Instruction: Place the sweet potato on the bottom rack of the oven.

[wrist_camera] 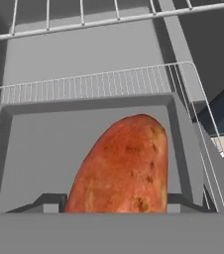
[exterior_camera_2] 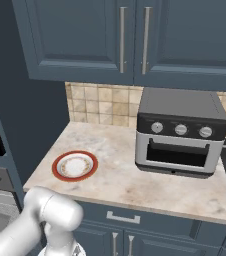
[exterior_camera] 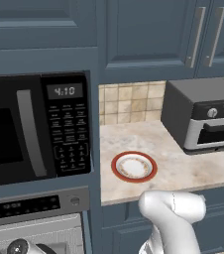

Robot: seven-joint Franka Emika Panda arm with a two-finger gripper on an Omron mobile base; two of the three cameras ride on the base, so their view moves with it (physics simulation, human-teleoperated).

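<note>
The sweet potato (wrist_camera: pixel 121 166), reddish-orange and oblong, stands large in the hand view, rising from the bottom edge where my gripper (wrist_camera: pixel 115 207) is shut on it. My fingers show on either side of its base. It hangs over the inside of the open oven, with a wire rack (wrist_camera: pixel 84 84) just beyond its tip and a second rack (wrist_camera: pixel 84 20) further off at the top. The oven's control strip (exterior_camera: pixel 34 206), with dark display and round button, sits below the microwave. My arm (exterior_camera: pixel 173 211) reaches down to the left toward the oven.
A black microwave (exterior_camera: pixel 34 129) is built in above the oven. On the marble counter (exterior_camera_2: pixel 135 185) stand a white red-rimmed plate (exterior_camera: pixel 134 166) and a dark grey toaster oven (exterior_camera_2: pixel 180 132). Blue cabinets (exterior_camera_2: pixel 120 40) hang above. A grey frame (wrist_camera: pixel 84 105) lies beneath the potato.
</note>
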